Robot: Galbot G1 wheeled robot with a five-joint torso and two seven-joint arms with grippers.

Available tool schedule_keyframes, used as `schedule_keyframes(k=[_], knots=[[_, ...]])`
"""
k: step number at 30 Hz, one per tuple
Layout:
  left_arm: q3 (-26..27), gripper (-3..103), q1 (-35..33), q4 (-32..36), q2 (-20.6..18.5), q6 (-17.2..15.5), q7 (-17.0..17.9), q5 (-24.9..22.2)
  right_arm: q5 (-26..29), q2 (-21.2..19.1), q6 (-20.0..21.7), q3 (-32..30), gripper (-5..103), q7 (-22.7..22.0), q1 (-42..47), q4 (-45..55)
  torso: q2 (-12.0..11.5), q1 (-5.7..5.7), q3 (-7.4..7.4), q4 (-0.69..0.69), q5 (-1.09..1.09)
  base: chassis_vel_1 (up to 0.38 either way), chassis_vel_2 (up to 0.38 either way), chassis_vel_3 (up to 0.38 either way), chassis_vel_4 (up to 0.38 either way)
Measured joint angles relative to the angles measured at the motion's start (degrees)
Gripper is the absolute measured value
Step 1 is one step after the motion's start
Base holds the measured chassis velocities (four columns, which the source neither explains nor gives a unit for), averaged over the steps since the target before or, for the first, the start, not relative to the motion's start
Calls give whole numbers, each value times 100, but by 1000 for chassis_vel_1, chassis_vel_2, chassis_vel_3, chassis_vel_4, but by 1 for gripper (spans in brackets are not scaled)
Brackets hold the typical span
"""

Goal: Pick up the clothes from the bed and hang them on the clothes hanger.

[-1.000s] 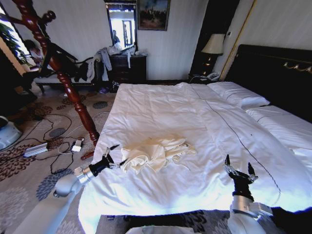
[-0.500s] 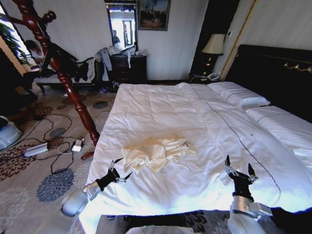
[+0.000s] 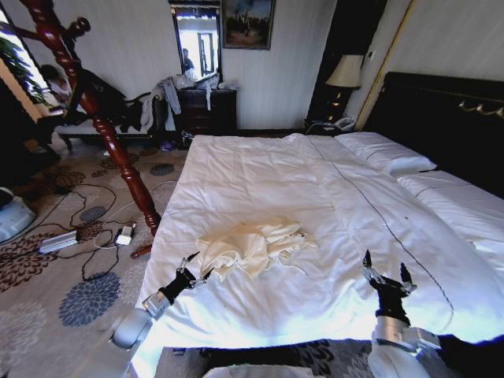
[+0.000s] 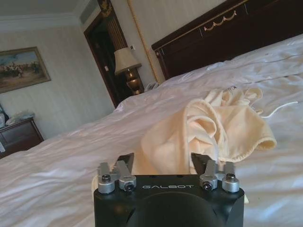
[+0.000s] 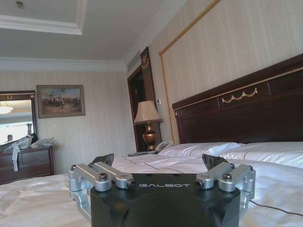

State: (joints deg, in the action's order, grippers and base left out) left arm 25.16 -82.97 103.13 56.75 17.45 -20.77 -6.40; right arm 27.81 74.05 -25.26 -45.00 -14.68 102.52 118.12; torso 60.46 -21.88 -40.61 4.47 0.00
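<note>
1. Head view: I'm bringing the left claw (image 3: 194, 272), wide open and empty, beside the clothes (image 3: 253, 246) bunched on the bed (image 3: 260, 173); right claw (image 3: 386, 276) idling open.
2. Left wrist view: I'm aiming low at the nearest thick fold (image 4: 187, 137), avoiding the sheet.

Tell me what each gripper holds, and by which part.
Nothing is held. The left gripper is open beside the crumpled cream long-sleeved garment on the white bed; the right gripper is open, empty.

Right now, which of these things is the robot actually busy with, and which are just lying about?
Job: cream shirt; bed; wooden coat stand; left gripper, open beside the shirt; right gripper, open, waiting.
Lying about: lamp; floor cables.
</note>
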Motion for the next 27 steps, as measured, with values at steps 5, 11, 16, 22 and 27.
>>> schedule_keyframes(k=[5, 11, 16, 22, 27], knots=[[-18, 48, 42, -34, 23, -58, 9, -53, -7, 3, -2, 6, 100, 0, 10, 2, 0, 0, 0, 0, 0, 0, 0, 0, 0], [-41, 27, 69, 97, 79, -120, 61, -312, -14, 4, -2, 5, 100, -1, 37, 49, 0, 0, 0, -1, -1, 0, 0, 0, 0], [4, 11, 389, 600, -164, -477, 427, -1076, -12, -26, -4, -39, 100, -10, 49, 50, 0, 0, 0, 0, 0, 0, 0, 0, 0], [-34, 0, 1233, 950, -646, -992, 1081, -2095, -16, -10, 13, -13, 100, -13, 43, 102, 0, 0, 0, 1, -1, 0, 0, 0, 0], [-64, 0, 2287, 1223, -1305, -1443, 1468, -3243, -29, -18, 16, -26, 100, -15, 79, 144, -1, 0, -1, -2, -5, 0, 0, 0, 0]])
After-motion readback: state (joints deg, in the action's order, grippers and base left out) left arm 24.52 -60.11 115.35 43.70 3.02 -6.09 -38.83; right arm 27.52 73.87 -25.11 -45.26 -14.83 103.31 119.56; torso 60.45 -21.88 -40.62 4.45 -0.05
